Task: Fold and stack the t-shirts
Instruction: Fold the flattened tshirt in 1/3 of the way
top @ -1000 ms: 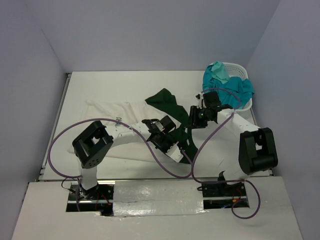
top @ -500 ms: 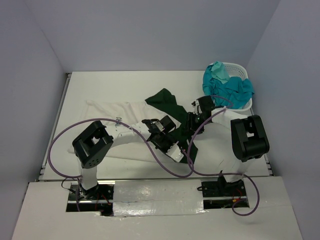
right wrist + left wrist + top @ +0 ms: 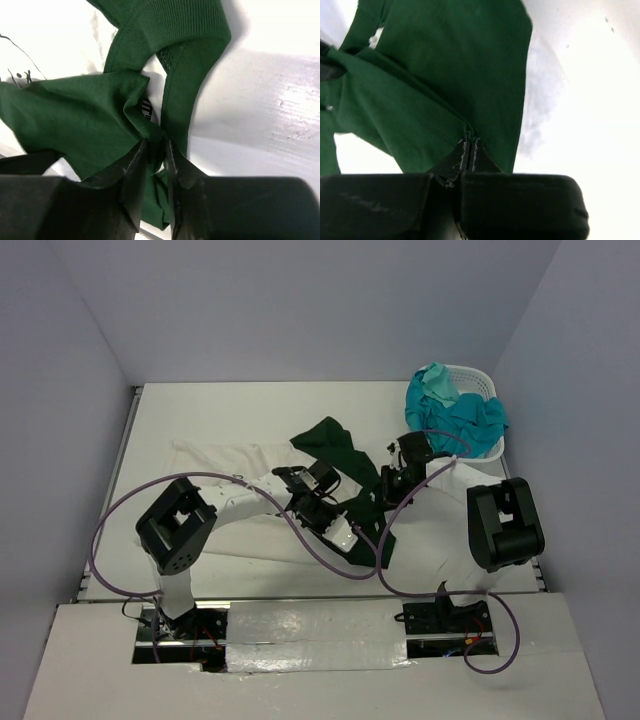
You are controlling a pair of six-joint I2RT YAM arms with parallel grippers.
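Overhead: green tee lies mid-bench, partly over the white tee, with its long axis running from upper left to lower right. Both arms meet at its lower half. The left end effector is at the lower edge and the right end effector is on the right side, so they are about equally near.

Left wrist: jaws are pinched shut on a fold, with cloth spreading up the frame.

Right wrist: fingers clamp a bunch beside the collar, with cloth fanning up and left.
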